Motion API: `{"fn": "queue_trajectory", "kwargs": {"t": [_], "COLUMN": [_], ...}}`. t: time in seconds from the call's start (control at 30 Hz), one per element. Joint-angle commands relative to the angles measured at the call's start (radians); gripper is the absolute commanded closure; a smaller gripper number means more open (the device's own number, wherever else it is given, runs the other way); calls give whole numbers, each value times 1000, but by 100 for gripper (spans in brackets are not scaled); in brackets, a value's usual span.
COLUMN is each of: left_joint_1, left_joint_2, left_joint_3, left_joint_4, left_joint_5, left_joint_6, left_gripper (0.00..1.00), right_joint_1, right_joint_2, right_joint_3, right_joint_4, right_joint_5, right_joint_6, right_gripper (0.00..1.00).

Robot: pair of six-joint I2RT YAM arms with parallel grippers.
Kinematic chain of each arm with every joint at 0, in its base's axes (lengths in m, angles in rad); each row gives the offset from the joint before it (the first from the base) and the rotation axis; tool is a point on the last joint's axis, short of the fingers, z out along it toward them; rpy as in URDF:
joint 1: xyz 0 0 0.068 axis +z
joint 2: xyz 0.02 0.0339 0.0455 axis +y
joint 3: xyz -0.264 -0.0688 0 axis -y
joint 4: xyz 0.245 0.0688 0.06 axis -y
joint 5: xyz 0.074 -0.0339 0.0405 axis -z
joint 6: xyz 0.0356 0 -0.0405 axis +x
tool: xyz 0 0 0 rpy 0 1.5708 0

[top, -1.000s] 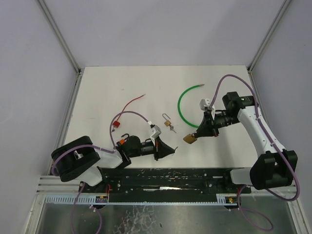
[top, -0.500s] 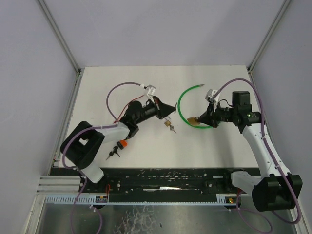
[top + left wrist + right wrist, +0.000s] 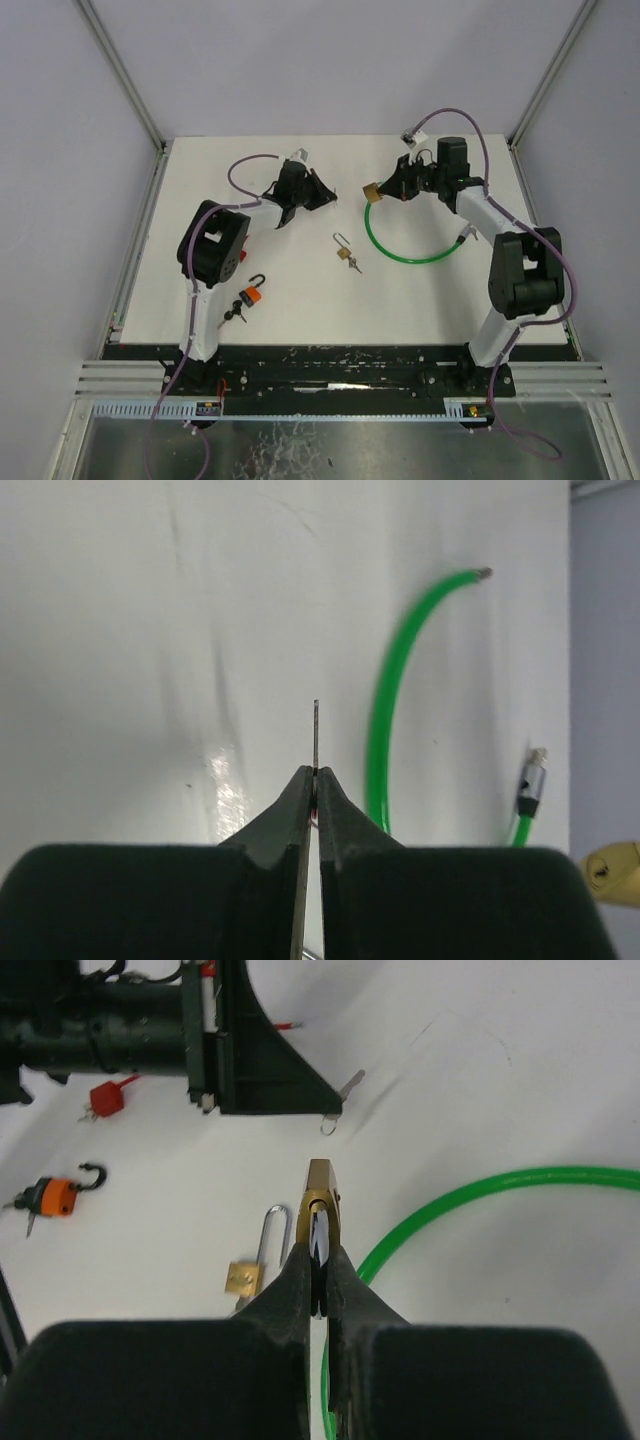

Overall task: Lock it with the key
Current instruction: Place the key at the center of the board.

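White worktop (image 3: 450, 310): both arms reach toward the middle of the far edge. A green plastic-coated cable loop (image 3: 402, 257) lies just on the near side of the right gripper (image 3: 388, 188).

Right gripper: pinched narrow on a small rectangular brass padlock (image 3: 371, 191), its free end pointing left.

Left gripper (image 3: 327, 200): clamped on a thin silver metal key (image 3: 316, 735), blade toward the far edge.

Key and padlock are near each other but apart. Judgement: both pickups done; aligning, inserting and turning remain. The shackle's state cannot be made out.
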Motion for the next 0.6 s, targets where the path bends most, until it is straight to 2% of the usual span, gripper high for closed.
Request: {"fn": "queue_trajectory", "kwargs": {"t": [0.0,0.1,0.2,0.4,0.57], "left_joint_1": [1,1,6,16,22], "left_joint_2": [31,55,90,153,143], "left_joint_3": [104,175,258,334,317], "left_joint_4": [-174,-261,-357,-418,-408], "left_joint_5": [-139,-225,-294,-260,-276], "left_joint_6": [-6,-3,2,-18,-13], "left_gripper": [100,100,100,100,95], "right_joint_1": [75,109,116,126,146], "right_joint_2": [155,274,378,529,599], "right_joint_3": [167,298,399,541,590], "right_joint_4": [189,129,92,39,34], "right_joint_5": [125,219,247,206,168], "right_joint_6": [198,260,341,409,442], "right_gripper": [100,100,100,96,92]}}
